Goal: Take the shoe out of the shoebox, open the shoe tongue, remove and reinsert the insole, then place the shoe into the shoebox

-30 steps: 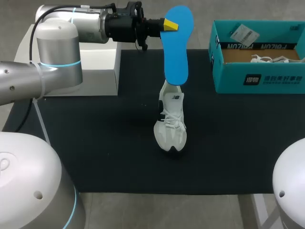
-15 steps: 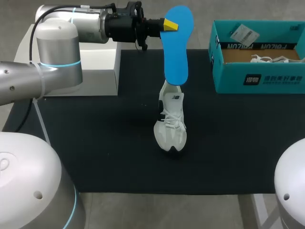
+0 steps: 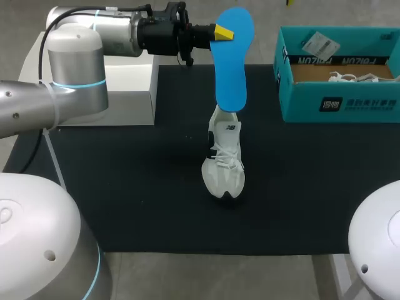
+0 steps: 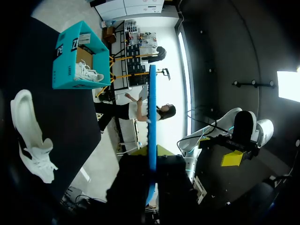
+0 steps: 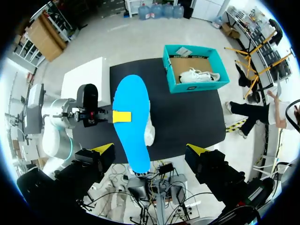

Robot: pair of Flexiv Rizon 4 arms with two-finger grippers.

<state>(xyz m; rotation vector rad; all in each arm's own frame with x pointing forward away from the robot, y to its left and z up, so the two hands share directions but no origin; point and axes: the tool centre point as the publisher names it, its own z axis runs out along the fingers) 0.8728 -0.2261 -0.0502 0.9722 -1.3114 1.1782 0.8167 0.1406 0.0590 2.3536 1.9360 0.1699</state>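
**Left pincer holds the blue insole above the shoe; right pincer hangs released high overhead**

The left pincer [image 3: 220,32] is clenched on the blue insole [image 3: 231,62]. One yellow tip presses flat on the insole's face near its upper, wider end. In the left wrist view the insole [image 4: 152,117] runs edge-on straight out between the fingers. From the pincer the insole hangs down lengthwise, its narrow end pointing at the heel opening of the white shoe [image 3: 225,159]. Whether that end touches the shoe cannot be told.

The shoe lies below the left pincer on the black mat [image 3: 125,187], laces up and toe pointing away from the pincer towards the near edge. The teal shoebox [image 3: 340,103] stands open, well apart from the left pincer on the side ahead of its fingers. A second white shoe [image 5: 199,75] lies inside it. A white block [image 3: 131,90] sits behind the left pincer, under the arm.

The right pincer [image 5: 151,151] looks straight down on the table from well above, its two yellow-tipped fingers spread wide with nothing gripped between them. The insole and the shoe lie under it.
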